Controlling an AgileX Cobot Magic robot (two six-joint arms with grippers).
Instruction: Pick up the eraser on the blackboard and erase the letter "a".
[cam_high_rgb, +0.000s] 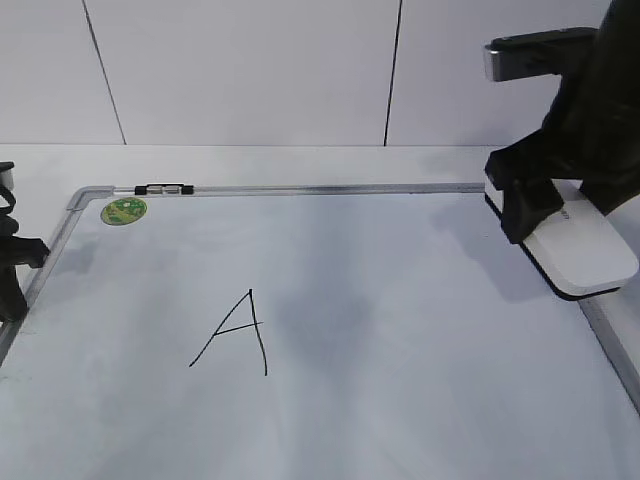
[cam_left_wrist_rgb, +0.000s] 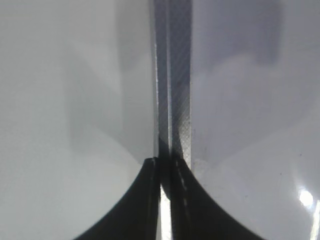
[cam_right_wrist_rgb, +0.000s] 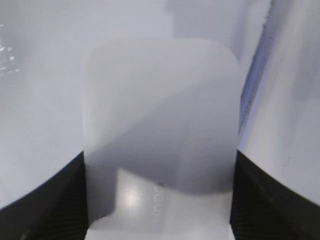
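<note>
The right gripper (cam_high_rgb: 535, 205), black and two-fingered, straddles the flat white plastic eraser with rounded corners and a black felt base (cam_high_rgb: 580, 250), which is held above the right edge of the large white dry-erase blackboard with a grey metal frame (cam_high_rgb: 320, 188). In the right wrist view the eraser (cam_right_wrist_rgb: 160, 135) fills the space between the two black fingers (cam_right_wrist_rgb: 45, 200), one on each long side and touching it; it looks clamped, and the felt base has left the board. The step in hand is therefore the carry through the air, some time after the grasp.

The only writing visible is a thin black angular capital "A" (cam_high_rgb: 235, 335), well to the left of and nearer the camera than the right gripper. No cursive lowercase letter shows in these views, so this mark seems to be the target.

The next move calls for lowering the eraser toward the board's right edge, away from the letter.

The left gripper (cam_left_wrist_rgb: 165, 165) hangs over the board's grey frame rail (cam_left_wrist_rgb: 175, 100), its fingers together and holding nothing.
</note>
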